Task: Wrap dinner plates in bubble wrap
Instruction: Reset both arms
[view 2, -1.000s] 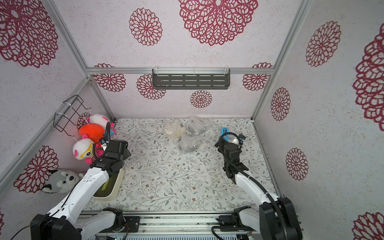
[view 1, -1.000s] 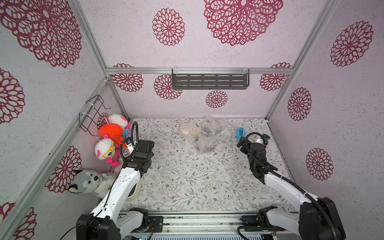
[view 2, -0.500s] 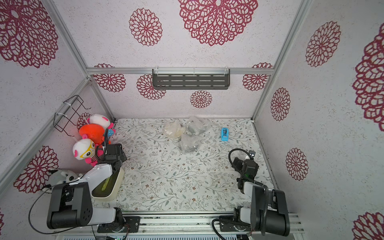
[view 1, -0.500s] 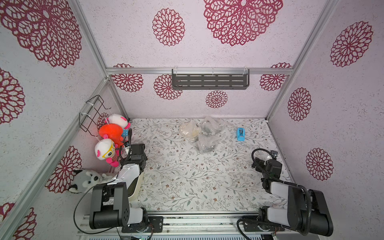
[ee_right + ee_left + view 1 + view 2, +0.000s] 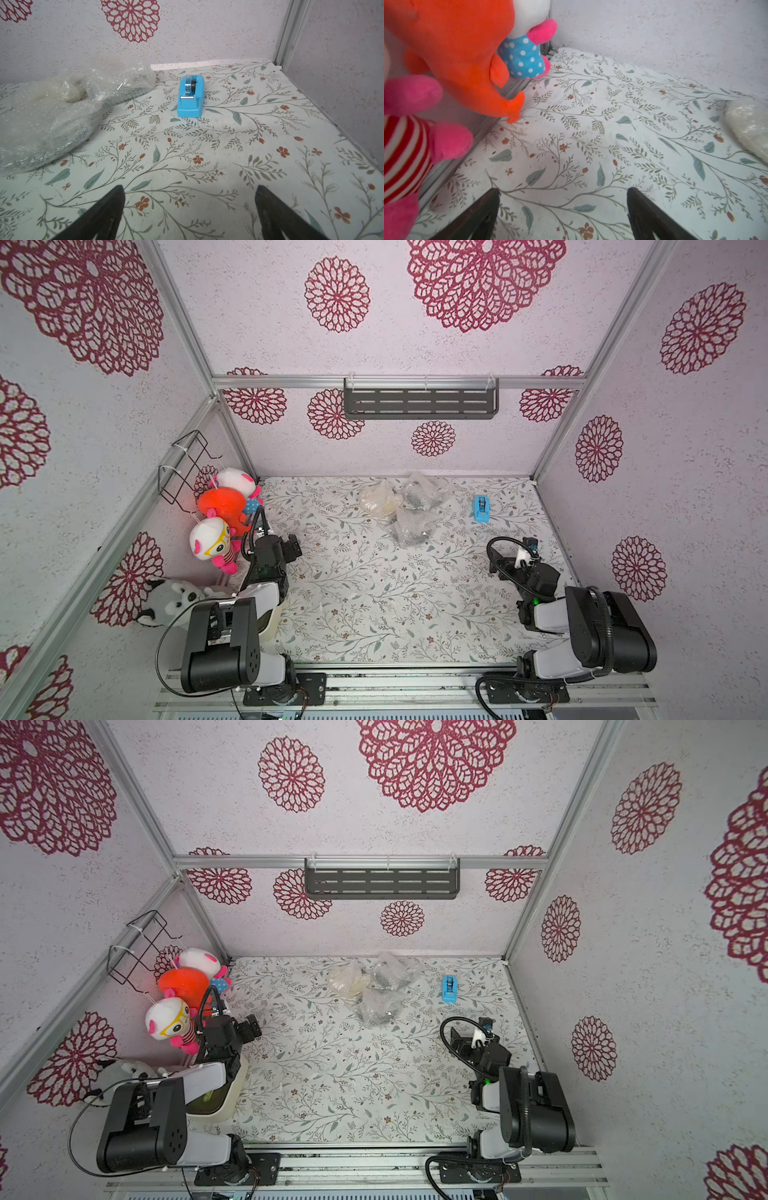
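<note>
Near the back wall (image 5: 374, 452) the bubble wrap (image 5: 405, 506) lies bundled, while left gripper (image 5: 563, 191) and right gripper (image 5: 190, 187) gape wide, empty.

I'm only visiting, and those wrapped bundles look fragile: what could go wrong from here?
The bubble wrap looks loose and crumpled, and I can't see tape on it, so it might spring open. The three bundles lie bunched together; lifting one could drag its neighbours. The open left gripper sits close to the plush toys and could snag them when it moves.
</note>
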### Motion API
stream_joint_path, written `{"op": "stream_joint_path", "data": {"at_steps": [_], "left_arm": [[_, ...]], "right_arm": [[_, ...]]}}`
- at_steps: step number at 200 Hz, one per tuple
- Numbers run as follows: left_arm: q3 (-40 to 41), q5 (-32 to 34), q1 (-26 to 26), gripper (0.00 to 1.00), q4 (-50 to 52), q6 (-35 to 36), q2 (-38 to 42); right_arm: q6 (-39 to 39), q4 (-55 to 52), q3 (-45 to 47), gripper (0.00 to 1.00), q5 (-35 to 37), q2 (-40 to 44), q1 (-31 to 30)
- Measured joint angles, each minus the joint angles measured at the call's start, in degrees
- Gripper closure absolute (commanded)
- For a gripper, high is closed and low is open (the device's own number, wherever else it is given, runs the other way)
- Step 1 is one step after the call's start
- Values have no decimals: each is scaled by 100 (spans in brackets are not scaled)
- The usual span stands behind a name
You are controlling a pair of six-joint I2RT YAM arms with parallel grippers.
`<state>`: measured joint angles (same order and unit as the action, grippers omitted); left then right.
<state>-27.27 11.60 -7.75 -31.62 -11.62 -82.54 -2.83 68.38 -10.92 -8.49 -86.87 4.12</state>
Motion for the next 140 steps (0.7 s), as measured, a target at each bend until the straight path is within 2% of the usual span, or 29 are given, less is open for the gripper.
{"op": "stream_joint_path", "data": {"at_steps": [27, 40, 55, 93, 140], "left_arm": [[129, -136, -20, 2, -872, 66, -385], [369, 146, 15, 2, -1346, 39, -542], [439, 605, 114, 2, -1357, 22, -608], [407, 1073, 262, 2, -1674, 66, -632], [365, 435, 151, 2, -1705, 205, -632]], "right_arm": [[26, -164, -210, 1, 1064, -114, -387], [33, -190, -284, 1, 1475, -120, -522], [39, -188, -313, 1, 1788, -120, -588], [46, -210, -313, 1, 2133, -120, -612], [81, -216, -310, 1, 2236, -120, -638]]}}
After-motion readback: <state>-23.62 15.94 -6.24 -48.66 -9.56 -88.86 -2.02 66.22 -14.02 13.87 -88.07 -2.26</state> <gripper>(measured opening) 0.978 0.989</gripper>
